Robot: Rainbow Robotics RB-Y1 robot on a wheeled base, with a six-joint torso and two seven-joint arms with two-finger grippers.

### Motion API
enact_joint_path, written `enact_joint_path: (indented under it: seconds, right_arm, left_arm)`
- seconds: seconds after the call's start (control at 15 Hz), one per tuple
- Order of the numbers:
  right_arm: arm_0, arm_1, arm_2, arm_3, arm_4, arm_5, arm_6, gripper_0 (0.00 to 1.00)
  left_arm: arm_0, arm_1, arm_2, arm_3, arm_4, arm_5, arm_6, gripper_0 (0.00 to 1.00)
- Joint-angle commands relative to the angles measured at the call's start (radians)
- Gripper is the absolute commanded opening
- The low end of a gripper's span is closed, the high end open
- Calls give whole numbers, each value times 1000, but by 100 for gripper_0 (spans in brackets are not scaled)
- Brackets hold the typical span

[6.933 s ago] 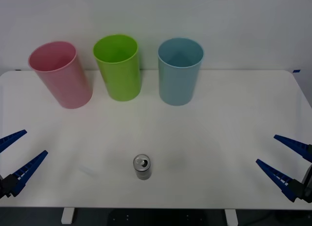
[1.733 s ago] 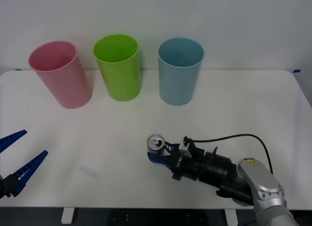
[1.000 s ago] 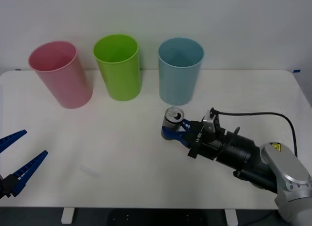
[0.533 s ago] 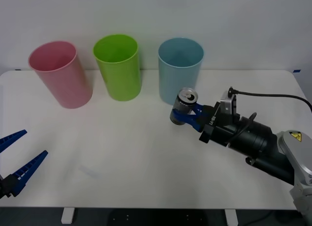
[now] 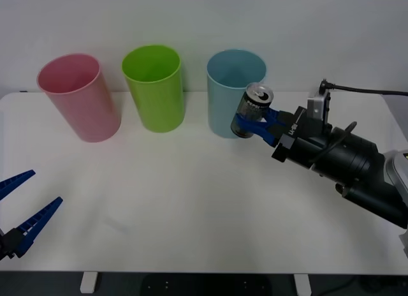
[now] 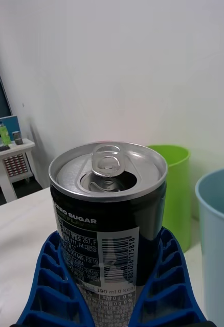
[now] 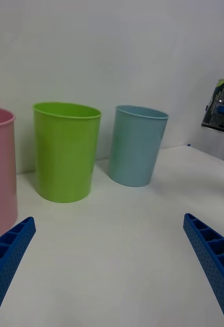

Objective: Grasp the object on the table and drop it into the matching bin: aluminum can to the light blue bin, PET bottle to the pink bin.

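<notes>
a: item one, aluminum can [image 5: 255,110]?
b: silver top with pull-tab, dark label band. held clear of the counter [image 5: 191,200], tilted a little, just right of the light blue bin [image 5: 234,95] and level with its rim. in the front view it overlaps the bin's right wall; not yet over the opening.

a: item two, right tool [image 5: 258,124]?
b: blue ribbed fingers [image 6: 163,281] clamped on both sides of the can's lower body. arm reaches in from the right.

a: item three, left tool [image 5: 19,210]?
b: parked at the near left edge of the counter, fingers spread wide, holding nothing.

a: bins?
b: three in a row along the far side: pink bin [image 5: 78,96] at left, lime green bin [image 5: 154,87] in the middle, light blue at right. all upright.

a: step in hand?
b: the carry, judged as late in the task. grasp and lift look done; the drop is not yet done.

a: next move calls for?
b: a short shift left and slightly far, with a bit more height so the can's base clears the rim, until the can sits over the light blue mouth. then spread the fingers. main risk, as i judge it: clipping the rim and tipping the bin.
</notes>
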Motion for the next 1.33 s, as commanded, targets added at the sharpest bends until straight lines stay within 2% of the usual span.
enact_joint_path:
  seconds: [0.07, 0.2, 0.4, 0.87, 1.33]
  right_arm:
    - [-50, -20, -3, -4, 1, 40, -24, 0]
    - [-90, -31, -4, -1, 13, 78, -41, 0]
    - [-182, -36, -10, 45, 77, 107, -116, 0]
    - [-457, -8, -12, 378, 131, 119, -103, 0]
    - [-631, 84, -15, 652, 206, 254, -75, 4]
  left_arm:
    - [0, 0, 0, 0, 0, 0, 0, 100]
    - [0, 0, 0, 0, 0, 0, 0, 100]
    - [0, 0, 0, 0, 0, 0, 0, 100]
    - [0, 0, 0, 0, 0, 0, 0, 100]
    - [0, 0, 0, 0, 0, 0, 0, 100]
